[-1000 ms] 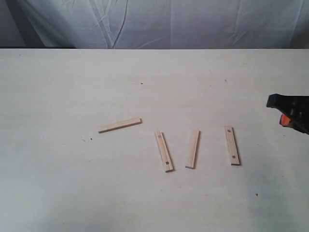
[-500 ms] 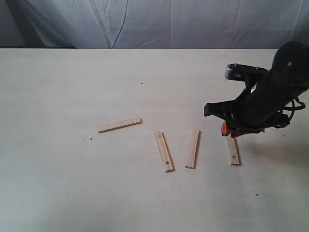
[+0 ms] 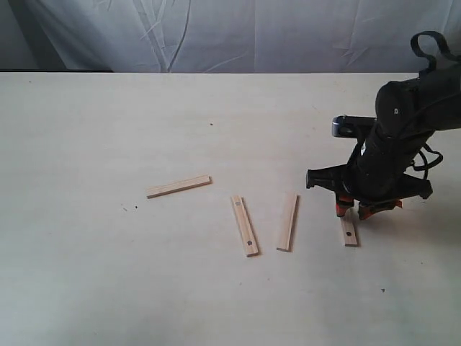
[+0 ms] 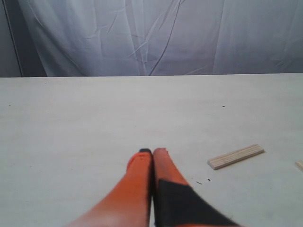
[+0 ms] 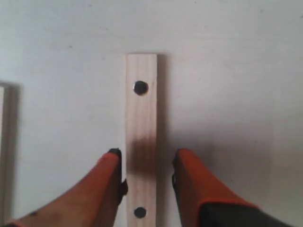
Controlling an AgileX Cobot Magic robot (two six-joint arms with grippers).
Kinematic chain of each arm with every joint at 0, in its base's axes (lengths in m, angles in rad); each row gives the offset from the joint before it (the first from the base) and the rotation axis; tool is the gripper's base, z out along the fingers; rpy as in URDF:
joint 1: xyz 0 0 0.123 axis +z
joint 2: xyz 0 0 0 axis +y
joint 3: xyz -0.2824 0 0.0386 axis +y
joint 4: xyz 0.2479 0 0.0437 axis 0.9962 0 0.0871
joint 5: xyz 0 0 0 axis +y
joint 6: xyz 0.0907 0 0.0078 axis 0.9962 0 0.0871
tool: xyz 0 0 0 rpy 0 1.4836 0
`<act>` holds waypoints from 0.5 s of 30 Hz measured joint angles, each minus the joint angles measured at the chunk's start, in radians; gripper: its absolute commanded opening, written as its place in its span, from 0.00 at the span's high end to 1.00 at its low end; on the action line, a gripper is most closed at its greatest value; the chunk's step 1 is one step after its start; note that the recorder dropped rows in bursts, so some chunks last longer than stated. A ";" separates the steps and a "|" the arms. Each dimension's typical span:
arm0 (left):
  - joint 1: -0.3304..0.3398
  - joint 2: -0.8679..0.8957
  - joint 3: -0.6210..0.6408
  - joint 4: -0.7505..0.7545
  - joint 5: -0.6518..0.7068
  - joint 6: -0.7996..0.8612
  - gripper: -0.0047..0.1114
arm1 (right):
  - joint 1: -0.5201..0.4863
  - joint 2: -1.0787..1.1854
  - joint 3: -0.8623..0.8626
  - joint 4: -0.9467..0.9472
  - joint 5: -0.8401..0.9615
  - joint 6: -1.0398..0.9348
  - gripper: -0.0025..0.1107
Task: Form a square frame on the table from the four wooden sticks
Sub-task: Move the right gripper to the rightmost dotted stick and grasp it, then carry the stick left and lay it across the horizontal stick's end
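While no square frame exists yet, the four wooden sticks lie flat and separate on the tabletop (image 3: 86, 274).

Left fingers (image 4: 141, 165): pressed together, holding nothing, high over bare surface and well apart from the leftmost stick (image 3: 178, 187). In the exterior view that stick runs roughly 8-to-2 o'clock.

Second stick (image 3: 244, 225) and third stick (image 3: 287, 222): near 12-to-6, side by side, not touching.

Rightmost stick (image 3: 349, 232): at 3 o'clock of the group, lying between the right fingers (image 5: 110, 168). These stand narrowly parted astride its width at about mid-length and are not clamped.

Handling judgement: thin, stiff, very light wood that would likely skate on the smooth top if nudged. Best taken across the narrow edges near mid-length, squarely, so it does not pivot.

Markings: dark dots near the ends of the second and rightmost sticks. No brand, label or writing legible.
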 measured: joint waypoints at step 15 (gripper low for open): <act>0.000 0.000 0.000 0.009 0.000 0.000 0.96 | 0.000 0.044 -0.002 -0.004 -0.009 0.004 0.98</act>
